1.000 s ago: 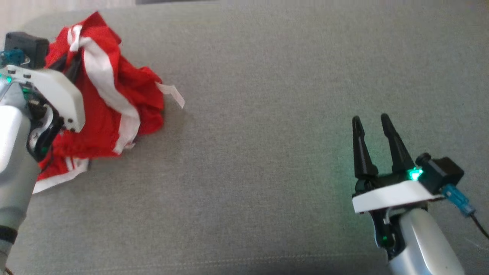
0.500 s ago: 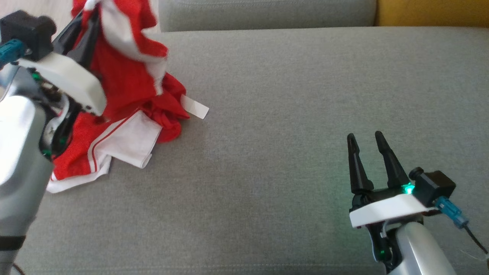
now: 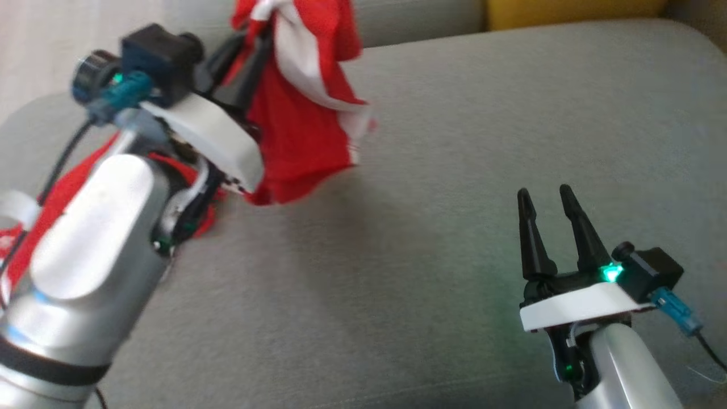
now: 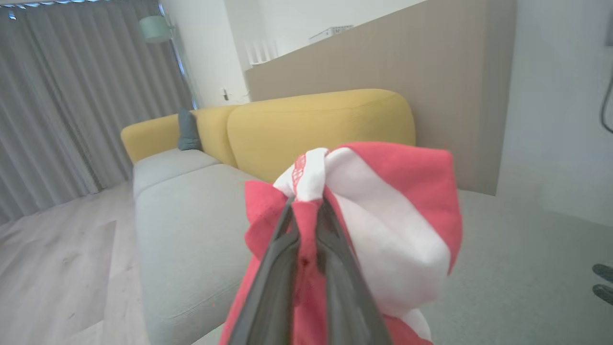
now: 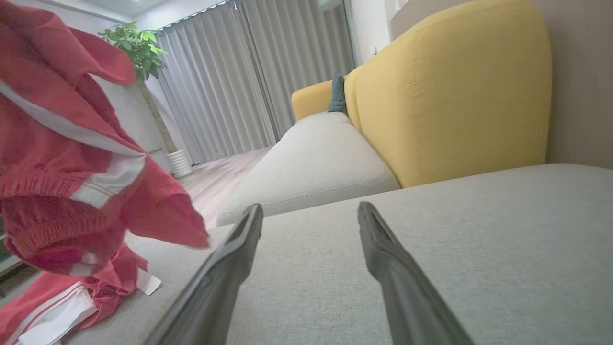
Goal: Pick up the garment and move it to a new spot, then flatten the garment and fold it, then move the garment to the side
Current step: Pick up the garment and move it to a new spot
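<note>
Head view: the left gripper [image 3: 250, 57] was clamped on the garment [image 3: 306, 130], which hung beside its fingers. The right gripper [image 3: 545, 196] stood apart, empty.

Left wrist view: only a bunched fold sat between the tips, a pinch that could slip under the cloth's weight.

Right wrist view: left of the open fingers, the held garment hung above another that lay on the cushion [image 5: 479, 239].

No readable text, label, brand, number or sign anywhere

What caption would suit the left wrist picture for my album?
Red-and-white garment pinched in the shut left gripper, grey and yellow sofa beyond.
</note>
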Controlling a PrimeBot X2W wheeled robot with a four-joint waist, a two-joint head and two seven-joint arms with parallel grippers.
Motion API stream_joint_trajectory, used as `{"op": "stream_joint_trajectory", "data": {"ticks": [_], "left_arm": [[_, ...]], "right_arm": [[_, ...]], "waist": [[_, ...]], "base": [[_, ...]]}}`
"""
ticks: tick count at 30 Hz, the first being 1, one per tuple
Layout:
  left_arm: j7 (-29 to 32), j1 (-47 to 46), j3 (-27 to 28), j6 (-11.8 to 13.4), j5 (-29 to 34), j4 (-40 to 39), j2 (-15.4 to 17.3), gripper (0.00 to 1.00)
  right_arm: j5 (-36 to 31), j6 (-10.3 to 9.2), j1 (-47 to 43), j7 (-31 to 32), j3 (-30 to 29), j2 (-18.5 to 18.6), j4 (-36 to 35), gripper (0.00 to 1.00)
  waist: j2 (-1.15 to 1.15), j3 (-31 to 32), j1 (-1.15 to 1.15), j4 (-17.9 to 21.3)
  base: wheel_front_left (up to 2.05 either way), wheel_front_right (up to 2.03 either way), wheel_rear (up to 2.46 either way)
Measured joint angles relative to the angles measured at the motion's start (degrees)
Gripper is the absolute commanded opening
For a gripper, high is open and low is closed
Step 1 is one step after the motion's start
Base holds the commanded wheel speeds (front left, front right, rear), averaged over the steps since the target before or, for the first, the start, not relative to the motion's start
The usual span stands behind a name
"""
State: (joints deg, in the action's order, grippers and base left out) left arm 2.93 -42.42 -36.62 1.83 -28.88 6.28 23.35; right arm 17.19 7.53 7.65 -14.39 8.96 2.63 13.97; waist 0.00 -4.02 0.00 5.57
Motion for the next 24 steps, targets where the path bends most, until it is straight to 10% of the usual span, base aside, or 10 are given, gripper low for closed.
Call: {"op": "stream_joint_trajectory", "data": {"ticks": [9, 10, 12, 24], "left_arm": [[0.0, -0.4, -6.0, -1.8, 2.2, 6.0, -4.8, 0.0], [-0.2, -0.6, -6.8, -1.9, 2.9, 7.5, -5.2, 0.13], [-1.5, -1.3, -8.3, -2.9, 4.3, 10.9, -6.0, 1.0], [-12.0, -5.0, -4.7, -2.5, 3.4, 23.0, -7.0, 1.0]], "right_arm": [[2.2, 0.0, 1.4, 0.0, 1.4, 0.0, -4.1, 1.0], [2.5, 0.0, 1.6, 0.0, 1.7, 0.0, -4.5, 1.0], [3.0, 0.01, 1.9, 0.0, 1.9, 0.0, -4.9, 1.0], [2.5, 0.01, 2.1, -0.1, -0.9, 0.0, -4.9, 1.0]], "waist": [[0.0, -2.9, 0.0, 10.3], [0.0, -3.3, 0.0, 11.4], [0.0, -4.3, 0.0, 13.7], [0.0, -8.0, 0.0, 15.2]], "base": [[0.0, 0.0, 0.0], [0.0, 0.0, 0.0], [0.0, 0.0, 0.0], [0.0, 0.0, 0.0]]}}
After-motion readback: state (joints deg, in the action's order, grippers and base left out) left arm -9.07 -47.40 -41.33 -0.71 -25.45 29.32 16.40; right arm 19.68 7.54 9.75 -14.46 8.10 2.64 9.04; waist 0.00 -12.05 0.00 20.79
